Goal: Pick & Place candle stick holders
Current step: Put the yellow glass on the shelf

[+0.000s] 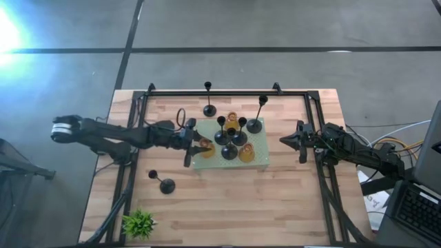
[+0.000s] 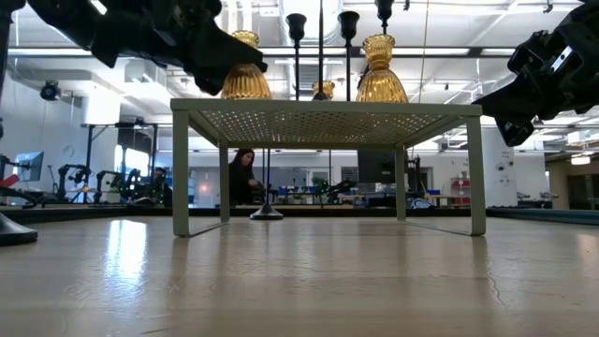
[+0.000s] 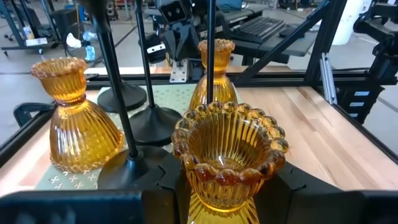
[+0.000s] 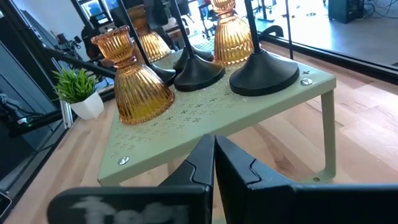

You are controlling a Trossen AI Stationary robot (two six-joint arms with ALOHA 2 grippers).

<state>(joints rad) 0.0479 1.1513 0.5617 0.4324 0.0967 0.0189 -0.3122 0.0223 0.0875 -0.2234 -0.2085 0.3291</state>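
Note:
A pale green perforated stand sits mid-table and carries several black candle stick holders with thin stems, plus two squat amber glass ones resting on their wide bases. My left gripper is at the stand's left edge, shut on a third amber holder. Two more black holders stand on the bare table, one near left and one beyond the stand. My right gripper waits shut to the right of the stand, holding nothing. My left gripper pinches the amber holder at its narrow waist, just below the beaded cup, with one finger on each side. The fingers come in nearly level from the table's left. The holder stands upright over the stand's left edge; whether its base rests there I cannot tell.
A small green plant stands at the near left corner. A black frame rail runs around the table. Bare wood lies near the stand. Black stems rise close beside the held holder. A person sits in the room behind.

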